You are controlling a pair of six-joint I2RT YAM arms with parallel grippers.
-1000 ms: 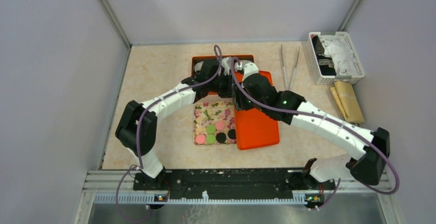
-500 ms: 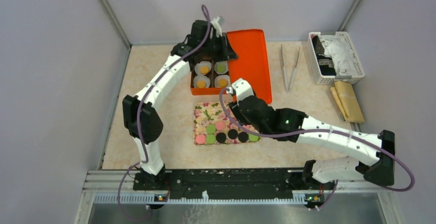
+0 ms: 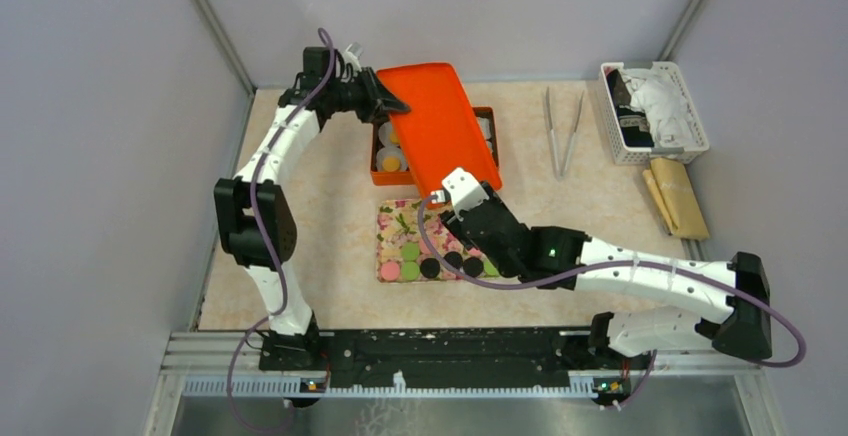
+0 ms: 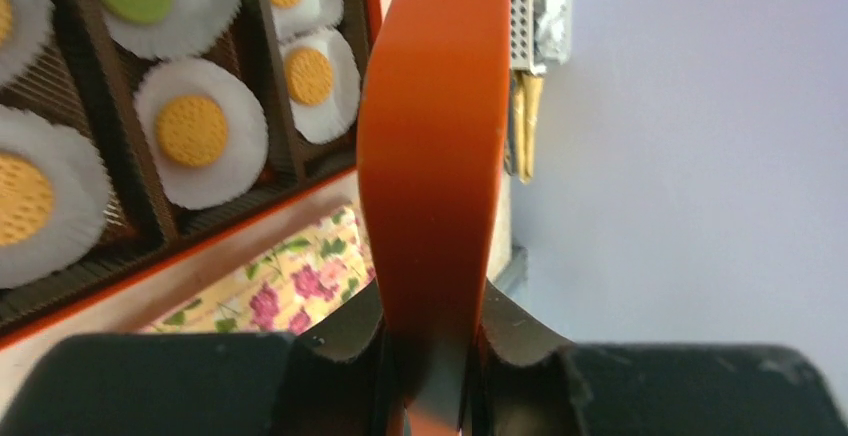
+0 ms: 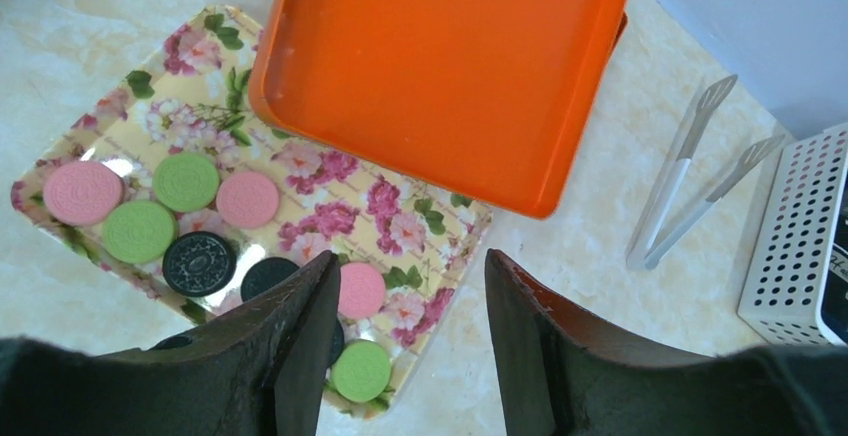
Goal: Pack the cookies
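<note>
Your left gripper (image 4: pixel 430 371) pinches the lid (image 4: pixel 430 156) by its edge alone, so it may slip onto the cookies (image 5: pixel 185 182) lying on the floral tray (image 5: pixel 400 228) beneath the parted fingers of your right gripper (image 5: pixel 410 301).

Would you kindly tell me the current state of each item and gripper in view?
lid: lifted, tilted, partly over the box.
left gripper: shut on the lid.
box: open, cookies in paper cups inside.
right gripper: open, above the tray.
tray: flat, partly filled with loose cookies.
tongs: lying flat, not held.
</note>
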